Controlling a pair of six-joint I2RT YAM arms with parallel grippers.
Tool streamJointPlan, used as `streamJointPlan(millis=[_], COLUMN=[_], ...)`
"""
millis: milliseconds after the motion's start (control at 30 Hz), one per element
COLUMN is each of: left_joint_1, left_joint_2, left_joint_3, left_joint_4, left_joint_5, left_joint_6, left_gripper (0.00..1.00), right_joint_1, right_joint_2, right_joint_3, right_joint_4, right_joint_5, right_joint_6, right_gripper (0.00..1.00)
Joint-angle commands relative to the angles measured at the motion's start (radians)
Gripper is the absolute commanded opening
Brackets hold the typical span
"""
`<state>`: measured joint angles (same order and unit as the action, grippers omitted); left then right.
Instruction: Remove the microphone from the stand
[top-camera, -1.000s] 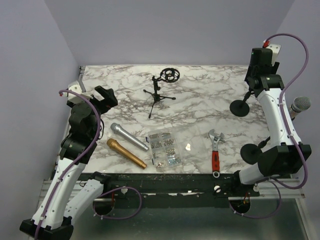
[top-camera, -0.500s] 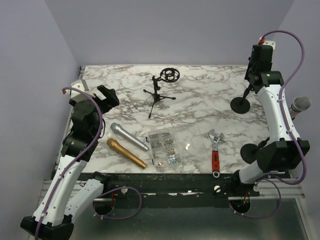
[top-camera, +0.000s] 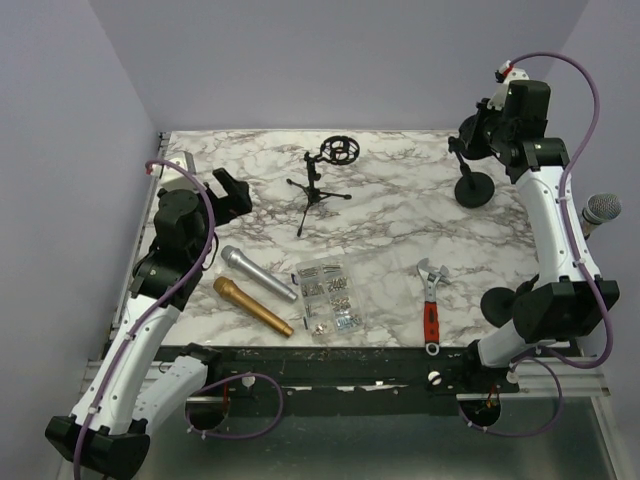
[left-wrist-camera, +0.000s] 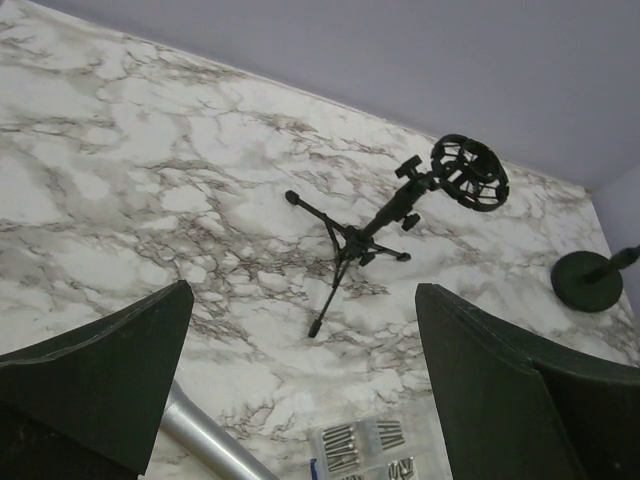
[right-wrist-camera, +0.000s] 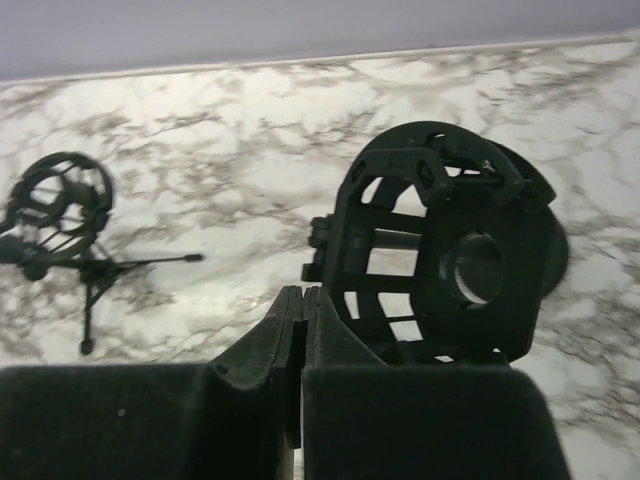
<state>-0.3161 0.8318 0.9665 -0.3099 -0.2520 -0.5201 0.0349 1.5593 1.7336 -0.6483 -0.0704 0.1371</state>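
Table: marble-patterned top (top-camera: 400, 215) with lilac walls round it
Left arm: raised over the table's left side; the left gripper (top-camera: 230, 190) is spread wide with nothing between its fingers and faces the tripod stand
Right arm: stretched to the far right corner; the right gripper (right-wrist-camera: 302, 298) has its fingers pressed together with nothing seen between them, tips just beside the shock mount's side knob; whether they touch it cannot be told
Round-base stand (top-camera: 474, 188): leaning left at the far right, carrying the black shock mount (right-wrist-camera: 440, 250), a cage with a round bore
Tripod stand (top-camera: 318, 190): far centre, legs spread, a ring mount (top-camera: 342, 150) at its top
Mesh-headed microphone (top-camera: 601, 209): at the right edge of the top view, beyond the right arm and off the marble; what carries it is hidden
Silver microphone (top-camera: 258, 272): lying flat, left of centre
Gold microphone (top-camera: 252, 306): flat, just beside the silver one, nearer the arms
Clear box (top-camera: 328, 297): holds screws, just right of both microphones
Wrench (top-camera: 431, 300): red handle, right of centre, near edge
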Motion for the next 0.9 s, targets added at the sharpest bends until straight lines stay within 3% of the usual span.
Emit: streamJointPlan(millis=[0, 133, 300, 433, 567, 633, 733, 867], left_joint_1=[0.005, 0.005, 0.005, 0.003, 0.002, 0.002, 0.001, 0.002], left_joint_2=[0.010, 0.021, 0.024, 0.020, 0.010, 0.008, 0.007, 0.007], left_joint_3=[0.008, 0.011, 0.007, 0.006, 0.001, 0.002, 0.002, 0.001], left_joint_4=[0.055, 0.062, 0.069, 0.071, 0.078, 0.075, 0.078, 0.082], left_joint_5=[0.182, 0.215, 0.230, 0.239, 0.238, 0.238, 0.242, 0.252], left_joint_6=[0.035, 0.045, 0.046, 0.046, 0.051, 0.052, 0.055, 0.053], left_gripper=[0.95, 0.95, 0.94, 0.94, 0.95, 0.94, 0.94, 0.94], right_joint_1=[0.047, 0.111, 0.109, 0.105, 0.104, 0.105, 0.104, 0.125], right_joint_2=[-0.012, -0.022, -0.012, 0.004, 0.015, 0.006, 0.008, 0.028], right_joint_3=[0.005, -0.002, 0.001, -0.026, -0.047, -0.092, -0.171, -0.274], right_joint_4=[0.035, 0.018, -0.027, -0.029, -0.032, -0.007, 0.044, 0.139], right_joint_5=[-0.218, -0.111, 0.193, 0.285, 0.227, 0.160, 0.025, -0.181], right_joint_6=[0.002, -0.020, 0.008, 0.019, 0.040, 0.072, 0.116, 0.054], right_gripper=[0.01, 0.01, 0.01, 0.00, 0.01, 0.13, 0.40, 0.57])
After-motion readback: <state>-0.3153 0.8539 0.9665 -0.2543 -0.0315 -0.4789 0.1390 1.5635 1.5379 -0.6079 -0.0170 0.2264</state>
